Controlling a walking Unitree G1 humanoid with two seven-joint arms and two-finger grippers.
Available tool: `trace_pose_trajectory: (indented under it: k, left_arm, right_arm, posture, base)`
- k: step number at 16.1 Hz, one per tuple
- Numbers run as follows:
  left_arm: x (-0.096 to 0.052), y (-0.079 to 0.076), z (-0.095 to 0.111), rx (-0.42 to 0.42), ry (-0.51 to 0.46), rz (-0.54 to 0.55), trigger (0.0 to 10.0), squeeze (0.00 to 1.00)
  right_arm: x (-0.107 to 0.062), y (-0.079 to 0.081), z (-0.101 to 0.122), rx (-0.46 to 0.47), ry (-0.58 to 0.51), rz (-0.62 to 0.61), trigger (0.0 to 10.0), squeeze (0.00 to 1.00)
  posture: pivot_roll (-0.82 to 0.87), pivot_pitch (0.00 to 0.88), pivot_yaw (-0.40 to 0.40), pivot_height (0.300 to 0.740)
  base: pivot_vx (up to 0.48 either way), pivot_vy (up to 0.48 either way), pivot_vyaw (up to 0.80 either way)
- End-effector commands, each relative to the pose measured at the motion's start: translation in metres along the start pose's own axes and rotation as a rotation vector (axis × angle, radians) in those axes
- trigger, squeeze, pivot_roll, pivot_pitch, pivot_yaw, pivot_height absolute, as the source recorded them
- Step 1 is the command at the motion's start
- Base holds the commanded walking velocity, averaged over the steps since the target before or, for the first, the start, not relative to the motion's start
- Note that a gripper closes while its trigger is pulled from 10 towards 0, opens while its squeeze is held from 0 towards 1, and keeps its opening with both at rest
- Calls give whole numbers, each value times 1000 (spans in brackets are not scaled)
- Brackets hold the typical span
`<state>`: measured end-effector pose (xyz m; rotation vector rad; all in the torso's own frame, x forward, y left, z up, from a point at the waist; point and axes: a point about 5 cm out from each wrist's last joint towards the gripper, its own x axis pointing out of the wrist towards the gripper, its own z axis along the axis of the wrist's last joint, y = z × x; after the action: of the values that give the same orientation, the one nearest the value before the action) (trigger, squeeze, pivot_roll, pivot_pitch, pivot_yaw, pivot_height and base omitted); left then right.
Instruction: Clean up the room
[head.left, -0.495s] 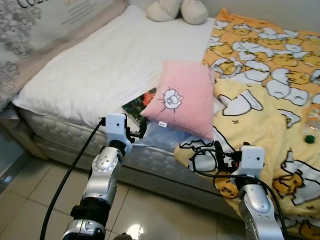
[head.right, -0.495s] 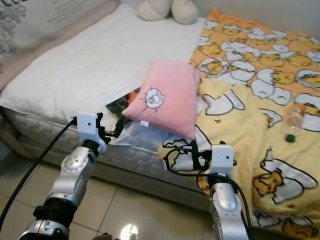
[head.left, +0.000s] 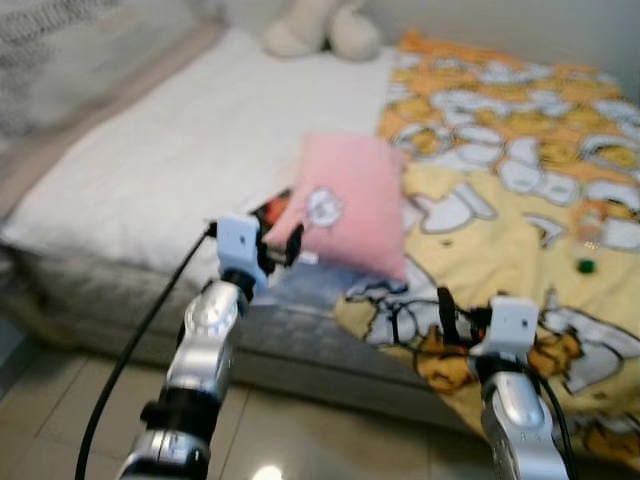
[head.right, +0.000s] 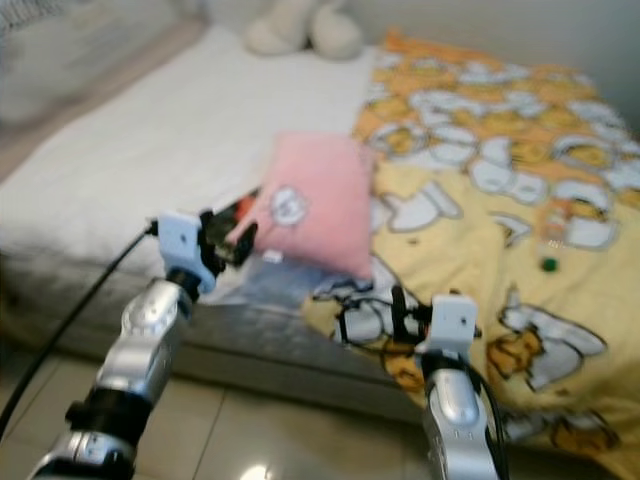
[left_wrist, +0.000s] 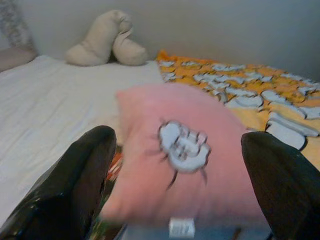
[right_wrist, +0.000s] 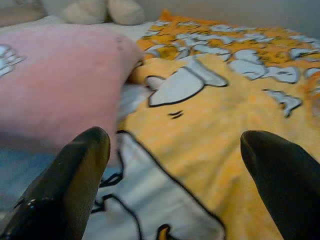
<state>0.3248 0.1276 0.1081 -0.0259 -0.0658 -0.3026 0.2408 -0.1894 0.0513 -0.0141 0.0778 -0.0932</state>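
- On the left side, my left gripper (head.left: 283, 247) has risen since half a second ago and now sits just beside the near corner of the pillow (head.left: 350, 213); its fingers (left_wrist: 70, 185) are spread wide, with the pillow between them in the wrist view, not yet touched as far as I can tell.
- Under the pillow's left corner a book (head.left: 272, 209) shows a little, on the white mattress (head.left: 150, 170).
- The whole picture is now blurred and shifted, so I judge that the head camera moved, not the things on the bed.
- To the right, my right gripper (head.left: 455, 318) is over the yellow blanket (head.left: 500, 240), fingers (right_wrist: 65, 185) wide apart, holding nothing.
- Far right, a bottle (head.left: 590, 232) lies on the blanket, well apart from both grippers.
- I judge the pillow is the first thing to tidy.
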Motion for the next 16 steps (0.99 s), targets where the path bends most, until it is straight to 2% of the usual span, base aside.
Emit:
trace_pose_trajectory:
  k: [1, 4, 9, 11, 12, 13, 14, 15, 16]
  left_arm:
    - [5, -3, 5, -10, -15, 4, 10000, 0]
    - [7, -3, 3, -35, -9, 26, 10000, 0]
    - [12, -8, 7, -19, -30, 3, 10000, 0]
    - [19, -12, 18, -13, -67, -33, 10000, 0]
    - [27, -14, 28, -20, -85, -44, 10000, 0]
    - [35, -17, 33, -29, -68, -64, 10000, 0]
    - [49, -21, 33, -31, 23, -94, 10000, 0]
    - [53, -21, 27, -50, 96, -112, 10000, 0]
    - [56, -21, 18, -105, 191, -128, 10000, 0]
  right_arm:
    - [5, -4, 5, 1, -23, -14, 10000, 0]
    - [9, -6, 11, 32, -37, -28, 10000, 0]
    - [11, -3, 12, 15, -35, -7, 10000, 0]
    - [21, -7, 26, 4, -76, -14, 10000, 0]
    - [32, -14, 39, -9, -103, -23, 10000, 0]
    - [42, -18, 48, -19, -103, -11, 10000, 0]
    - [55, -25, 52, 16, -56, 6, 10000, 0]
    - [59, -30, 47, 60, -15, -1, 10000, 0]
    - [62, -36, 40, 122, 39, -16, 10000, 0]
  posture:
    - [25, 0, 12, 740]
    - [19, 0, 13, 740]
    - [21, 0, 10, 740]
    - [20, 0, 10, 740]
    - [20, 0, 11, 740]
    - [17, 0, 12, 740]
    - [16, 0, 12, 740]
    - [20, 0, 10, 740]
    - [24, 0, 10, 740]
  base:
    - [480, 0, 0]
    - [480, 0, 0]
    - [480, 0, 0]
    - [480, 0, 0]
    - [480, 0, 0]
    - [0, 0, 0]
    - [0, 0, 0]
    - [0, 0, 0]
    - [0, 0, 0]
